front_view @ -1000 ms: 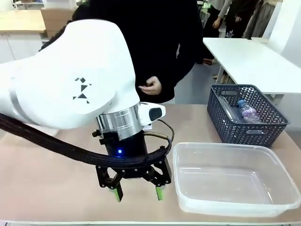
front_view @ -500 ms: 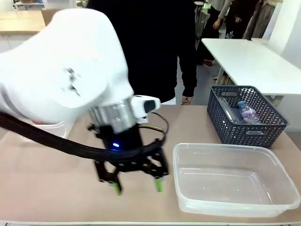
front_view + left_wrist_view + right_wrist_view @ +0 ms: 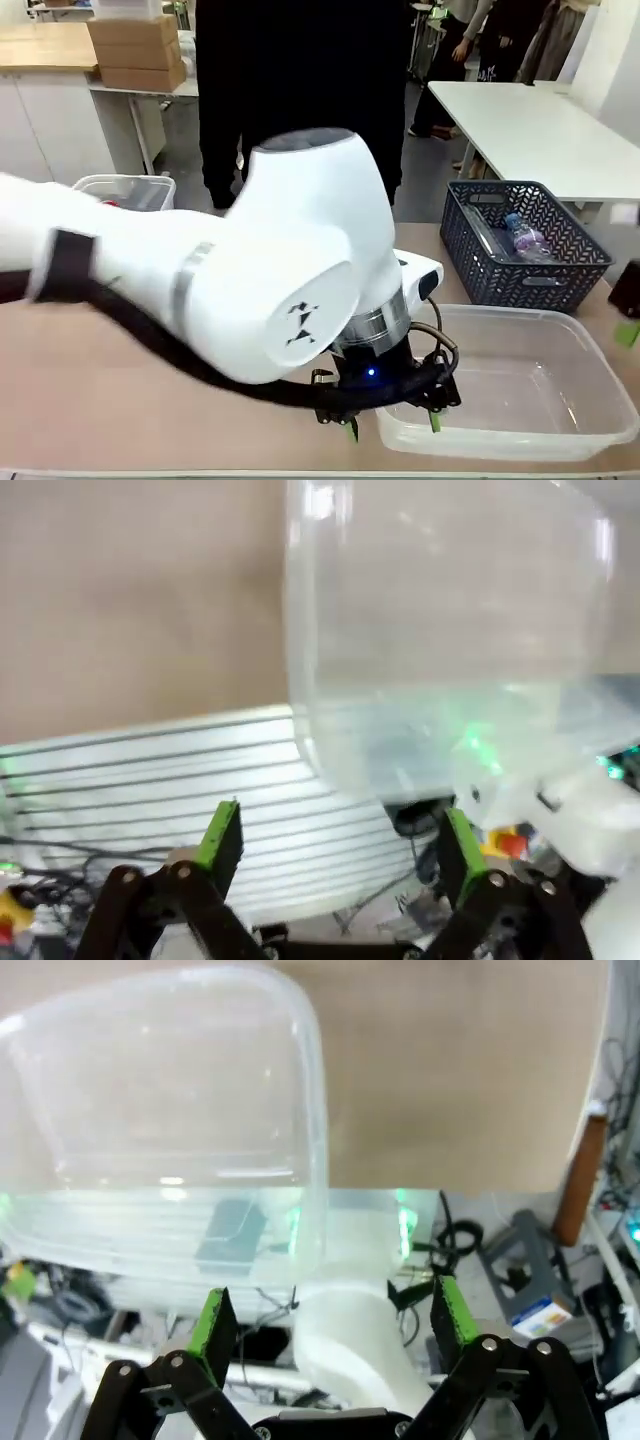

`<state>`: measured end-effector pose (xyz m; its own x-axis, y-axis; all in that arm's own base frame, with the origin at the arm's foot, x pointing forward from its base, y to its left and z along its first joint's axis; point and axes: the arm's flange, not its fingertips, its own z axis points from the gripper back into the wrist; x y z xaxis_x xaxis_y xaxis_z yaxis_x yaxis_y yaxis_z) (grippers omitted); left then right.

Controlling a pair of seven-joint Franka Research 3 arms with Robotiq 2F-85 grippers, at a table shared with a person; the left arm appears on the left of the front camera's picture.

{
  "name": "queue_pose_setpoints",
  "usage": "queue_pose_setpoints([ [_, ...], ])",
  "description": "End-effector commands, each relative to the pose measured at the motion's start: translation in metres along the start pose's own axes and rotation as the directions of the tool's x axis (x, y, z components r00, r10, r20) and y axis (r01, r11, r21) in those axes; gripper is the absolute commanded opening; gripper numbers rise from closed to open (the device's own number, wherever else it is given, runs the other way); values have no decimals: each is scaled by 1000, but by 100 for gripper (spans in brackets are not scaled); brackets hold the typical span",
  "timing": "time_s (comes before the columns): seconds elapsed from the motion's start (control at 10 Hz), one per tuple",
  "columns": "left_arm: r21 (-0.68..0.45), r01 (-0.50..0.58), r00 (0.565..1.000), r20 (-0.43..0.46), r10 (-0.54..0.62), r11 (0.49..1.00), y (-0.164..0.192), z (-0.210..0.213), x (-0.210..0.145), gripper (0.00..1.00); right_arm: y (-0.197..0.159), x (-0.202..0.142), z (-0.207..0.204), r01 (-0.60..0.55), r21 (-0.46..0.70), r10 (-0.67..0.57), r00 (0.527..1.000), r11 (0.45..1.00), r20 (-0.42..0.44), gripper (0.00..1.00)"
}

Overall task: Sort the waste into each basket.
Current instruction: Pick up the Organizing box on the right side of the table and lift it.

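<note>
My left gripper (image 3: 393, 425), jaws wide and empty, at the tub's (image 3: 480, 313) near-left corner; right gripper (image 3: 332, 1315) spread too. A bottle (image 3: 524, 238) lies in the dark basket (image 3: 520, 280) by the table's (image 3: 100, 430) right edge. I judge it light, slick, crushable: take it mid-body, gently.

Tan table (image 3: 100, 430) carries 3 containers: lg clear tub (image 3: 520, 390) at near right, its front rim close to the table's near edge, dark mesh basket (image 3: 520, 280) just behind it at far right, & 2nd clear tub (image 3: 130, 188) at far left, well apart from both.
</note>
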<state>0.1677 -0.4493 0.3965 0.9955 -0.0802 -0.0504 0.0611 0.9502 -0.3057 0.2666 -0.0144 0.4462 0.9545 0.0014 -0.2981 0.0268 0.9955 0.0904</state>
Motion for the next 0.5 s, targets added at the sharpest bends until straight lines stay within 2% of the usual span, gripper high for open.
queue_pose_setpoints([
  [0.0,12,-177,984,22,177,984,-1,-2,37,100,3,-32,-91,-37,-19,34,989,999,-144,100],
  [0.1,0,0,1000,0,0,1000,0,0,0,100,0,0,0,0,0,0,1000,1000,0,100],
  [0.3,0,0,1000,0,0,1000,0,0,0,100,0,0,0,0,0,0,1000,1000,0,100],
  [0.4,0,0,1000,0,0,1000,0,0,0,100,1,6,-11,-10,0,10,998,1000,-70,100],
])
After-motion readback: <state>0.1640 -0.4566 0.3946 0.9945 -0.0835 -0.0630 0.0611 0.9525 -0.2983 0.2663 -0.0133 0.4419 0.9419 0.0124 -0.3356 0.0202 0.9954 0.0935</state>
